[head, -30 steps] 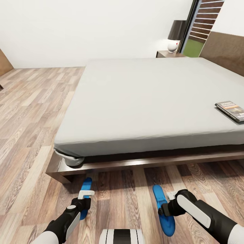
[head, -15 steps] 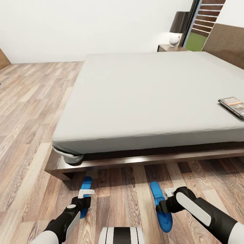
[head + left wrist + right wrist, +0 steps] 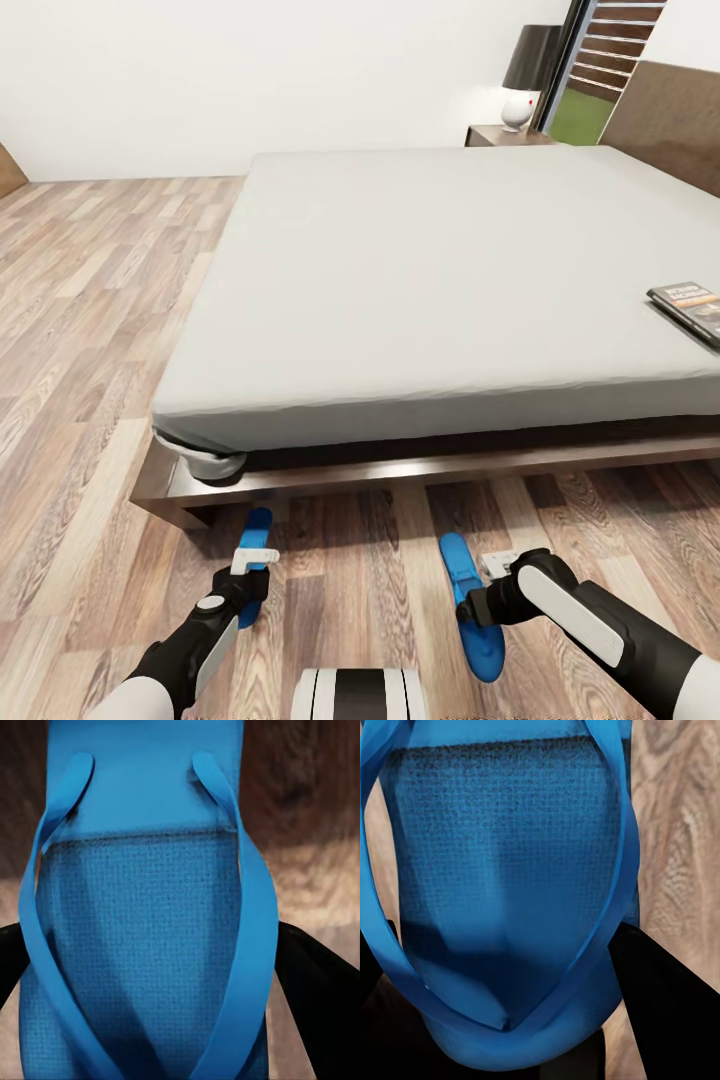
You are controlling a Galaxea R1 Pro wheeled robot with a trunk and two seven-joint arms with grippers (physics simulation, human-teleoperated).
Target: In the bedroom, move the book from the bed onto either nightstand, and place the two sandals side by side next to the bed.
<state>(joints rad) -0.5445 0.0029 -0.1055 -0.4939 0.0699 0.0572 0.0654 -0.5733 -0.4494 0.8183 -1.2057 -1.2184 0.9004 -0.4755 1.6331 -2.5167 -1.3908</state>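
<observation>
The left gripper (image 3: 252,585) and the right gripper (image 3: 478,607) each have their jaws closed on one blue sandal (image 3: 256,560) (image 3: 468,602) just in front of the bed (image 3: 420,290). The book (image 3: 690,308) lies on the bed.

Black-shaded lamp (image 3: 527,88) with white base, far corner.

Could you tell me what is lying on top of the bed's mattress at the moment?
On the bed, one dark-covered book lies flat near the mattress's right side, cut off by the head view's edge. The rest of the grey mattress shows bare.
</observation>
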